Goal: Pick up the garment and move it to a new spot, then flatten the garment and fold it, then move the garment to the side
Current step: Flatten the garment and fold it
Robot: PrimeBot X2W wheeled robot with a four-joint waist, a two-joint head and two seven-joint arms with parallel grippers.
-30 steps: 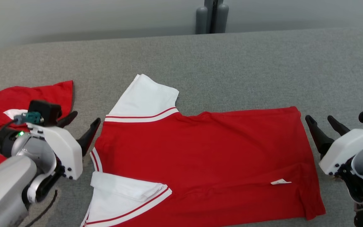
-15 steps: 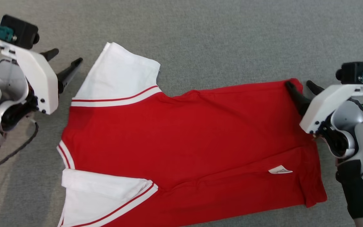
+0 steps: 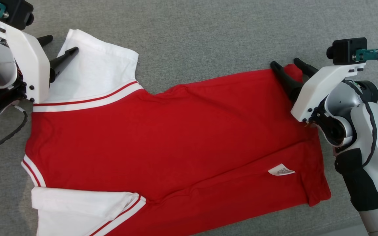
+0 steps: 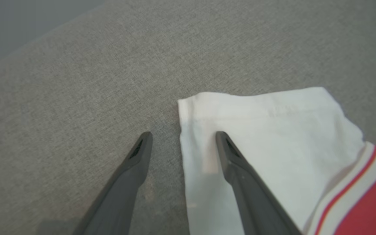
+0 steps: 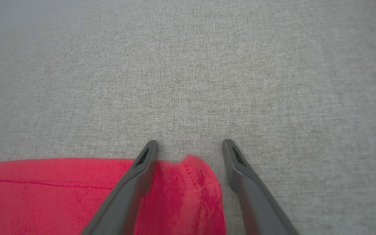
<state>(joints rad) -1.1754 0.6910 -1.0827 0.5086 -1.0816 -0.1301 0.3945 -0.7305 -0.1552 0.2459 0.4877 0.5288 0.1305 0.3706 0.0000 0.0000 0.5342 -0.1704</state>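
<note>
We find the garment flat on the grey surface, long axis left-right, sleeves leftward, hem rightward. Left gripper jaws stand apart astride the far sleeve's edge; right gripper jaws apart astride the far hem corner.

Garment flat on table

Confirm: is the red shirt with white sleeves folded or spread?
Spread: the red shirt with white sleeves lies flat on the grey fabric surface, body unfolded.
</note>
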